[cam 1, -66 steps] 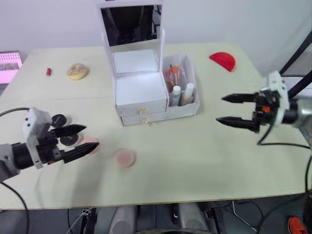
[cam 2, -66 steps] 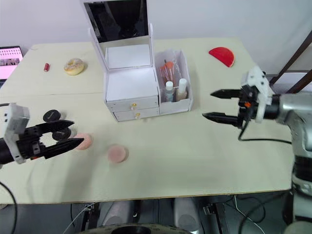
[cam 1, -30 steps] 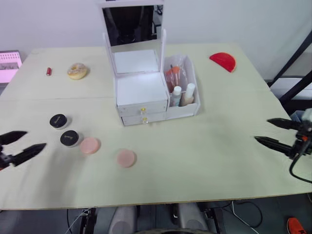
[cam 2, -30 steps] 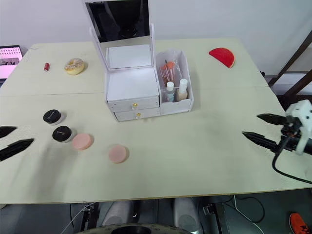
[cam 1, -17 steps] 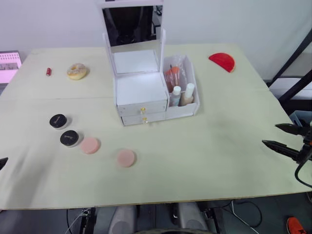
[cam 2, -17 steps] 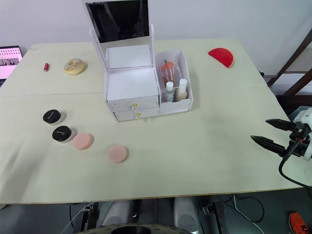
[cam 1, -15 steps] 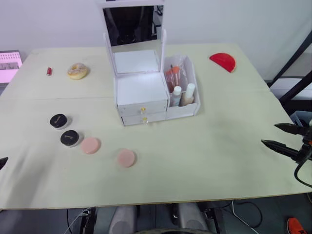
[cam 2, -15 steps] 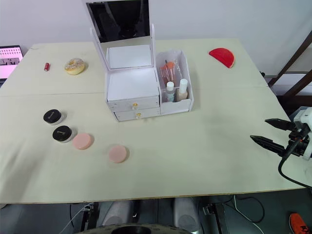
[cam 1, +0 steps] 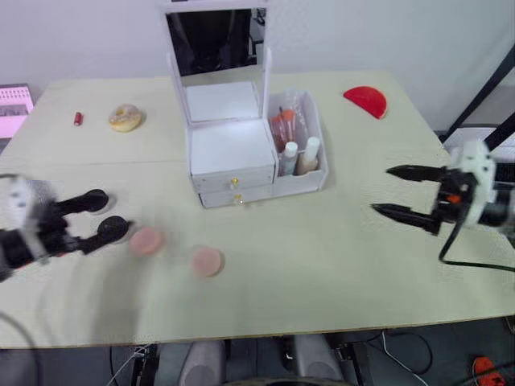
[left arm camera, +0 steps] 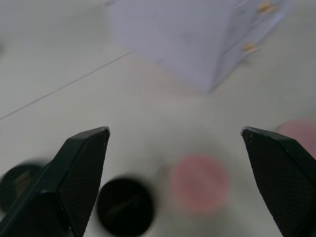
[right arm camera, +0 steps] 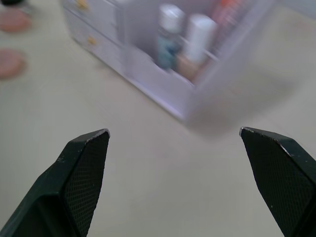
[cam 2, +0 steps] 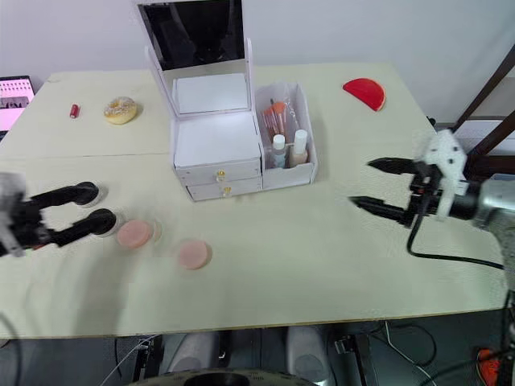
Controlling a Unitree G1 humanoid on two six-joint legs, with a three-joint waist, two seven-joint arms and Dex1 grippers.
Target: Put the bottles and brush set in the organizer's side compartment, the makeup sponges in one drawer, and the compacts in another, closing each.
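Beige table (cam 1: 322,265) carries a white organizer (cam 1: 229,153); its side compartment (cam 2: 299,129) already holds the bottles (cam 2: 290,150) and brush set (cam 2: 273,117), both drawers closed. Two pink makeup sponges (cam 2: 133,234) and two black compacts (left arm camera: 123,210) lie loose beside the left gripper (cam 2: 76,211), fingers spread, probably for a pick. Right gripper (cam 2: 376,183) hovers with fingers apart, near the organizer.

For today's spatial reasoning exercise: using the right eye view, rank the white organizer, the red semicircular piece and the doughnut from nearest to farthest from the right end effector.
1. The white organizer, mid-table, to the left of the right end effector.
2. The red semicircular piece, at the table's far right corner; close to the organizer in distance, so this ranking is tentative.
3. The doughnut, far across on the left.
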